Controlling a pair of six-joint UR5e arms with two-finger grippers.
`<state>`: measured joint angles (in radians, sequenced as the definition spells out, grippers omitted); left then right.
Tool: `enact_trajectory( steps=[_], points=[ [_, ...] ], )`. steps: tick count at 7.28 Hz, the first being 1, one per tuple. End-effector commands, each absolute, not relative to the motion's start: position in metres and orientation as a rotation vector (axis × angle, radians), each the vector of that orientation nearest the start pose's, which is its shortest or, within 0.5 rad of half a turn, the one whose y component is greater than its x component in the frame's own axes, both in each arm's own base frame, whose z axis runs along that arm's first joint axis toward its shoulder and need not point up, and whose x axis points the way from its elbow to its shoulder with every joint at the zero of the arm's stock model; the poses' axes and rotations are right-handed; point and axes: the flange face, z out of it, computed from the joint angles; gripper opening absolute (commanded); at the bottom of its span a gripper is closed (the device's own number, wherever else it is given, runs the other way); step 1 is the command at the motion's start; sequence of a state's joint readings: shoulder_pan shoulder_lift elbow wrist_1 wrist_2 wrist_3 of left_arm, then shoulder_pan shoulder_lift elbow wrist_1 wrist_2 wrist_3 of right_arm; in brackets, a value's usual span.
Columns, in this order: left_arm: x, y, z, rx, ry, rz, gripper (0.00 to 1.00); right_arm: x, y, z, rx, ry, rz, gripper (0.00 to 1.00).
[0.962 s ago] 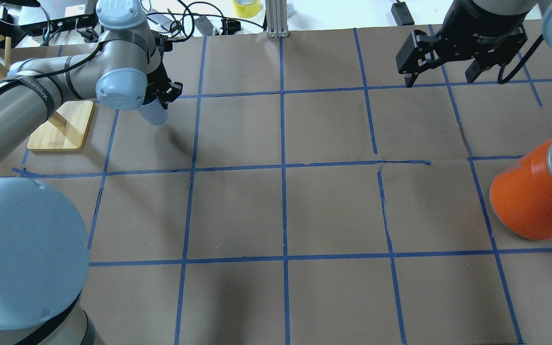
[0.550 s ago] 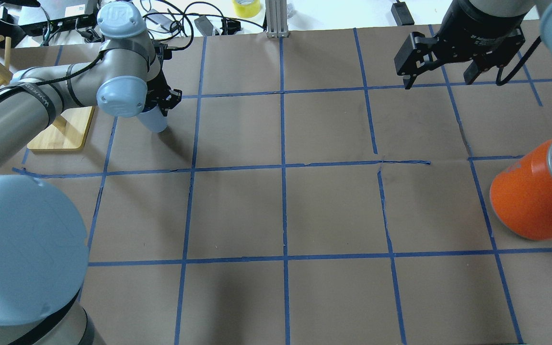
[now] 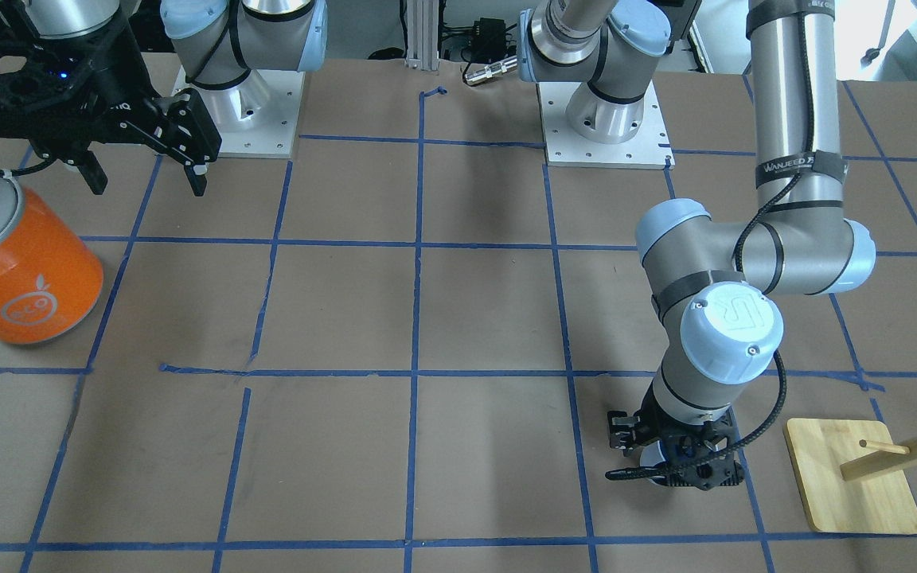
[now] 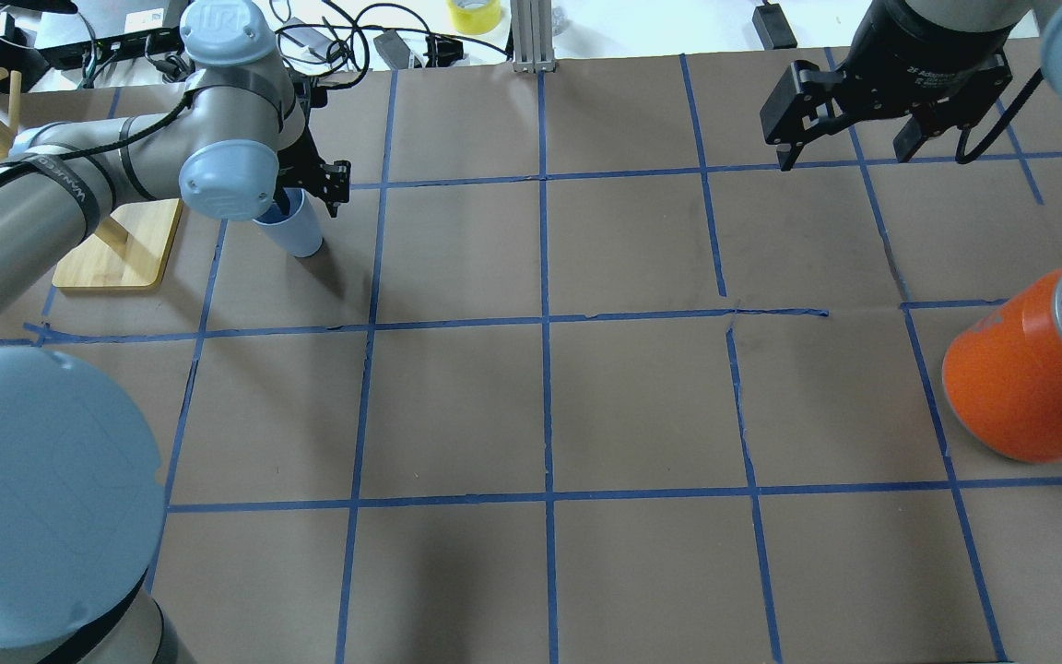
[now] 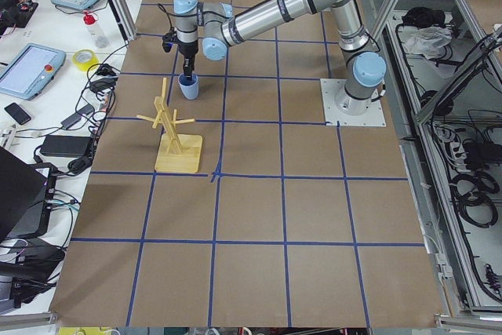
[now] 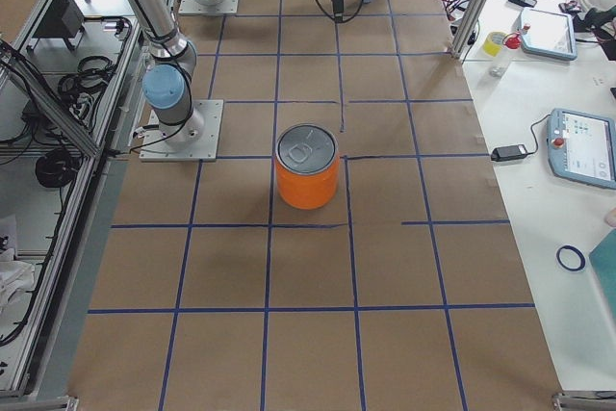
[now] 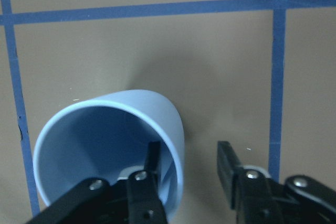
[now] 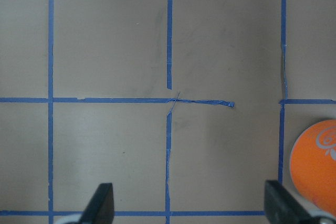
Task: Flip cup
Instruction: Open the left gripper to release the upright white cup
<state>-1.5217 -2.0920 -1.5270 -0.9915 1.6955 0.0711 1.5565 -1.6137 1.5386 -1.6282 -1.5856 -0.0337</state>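
Observation:
The pale blue cup (image 4: pixel 296 235) stands upright with its mouth up on the brown table, at the far left. It also shows in the exterior left view (image 5: pixel 188 86) and the left wrist view (image 7: pixel 157 109). My left gripper (image 4: pixel 296 198) is open and straddles the cup's rim. One finger (image 7: pixel 152 163) is inside the cup, and the other finger (image 7: pixel 227 163) is outside, apart from the wall. In the front-facing view the gripper (image 3: pixel 669 465) hides most of the cup. My right gripper (image 4: pixel 844 157) is open and empty, high over the far right.
A large orange can (image 4: pixel 1029 378) with a silver lid stands at the right edge; it also shows in the front-facing view (image 3: pixel 21 270). A wooden peg stand (image 4: pixel 121 244) sits just left of the cup. Blue tape lines grid the brown table (image 4: pixel 540 406).
The cup hung tilted in my left gripper; now it stands on the table with its blue inside showing. The jaws have parted. The right gripper stays put.

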Motion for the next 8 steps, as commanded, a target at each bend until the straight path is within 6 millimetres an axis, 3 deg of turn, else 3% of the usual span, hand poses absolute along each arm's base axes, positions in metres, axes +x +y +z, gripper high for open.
enact_trajectory(
  steps=[1,3,5,6,8],
  points=[
    [-0.088,-0.660,0.316,0.018,3.005,-0.143,1.00,0.125,-0.486,0.532,-0.030,3.153,-0.210,1.00],
    [-0.091,-0.633,0.406,0.023,3.009,-0.093,1.00,0.125,-0.486,0.532,-0.030,3.153,-0.210,1.00],
    [-0.095,-0.570,0.478,0.027,3.023,-0.004,1.00,0.125,-0.486,0.532,-0.030,3.153,-0.210,1.00],
    [-0.097,-0.549,0.502,0.022,3.038,-0.054,1.00,0.125,-0.486,0.532,-0.030,3.153,-0.210,1.00],
    [-0.103,-0.517,0.499,0.041,3.038,-0.018,1.00,0.125,-0.485,0.532,-0.030,3.153,-0.212,1.00]
  ],
)
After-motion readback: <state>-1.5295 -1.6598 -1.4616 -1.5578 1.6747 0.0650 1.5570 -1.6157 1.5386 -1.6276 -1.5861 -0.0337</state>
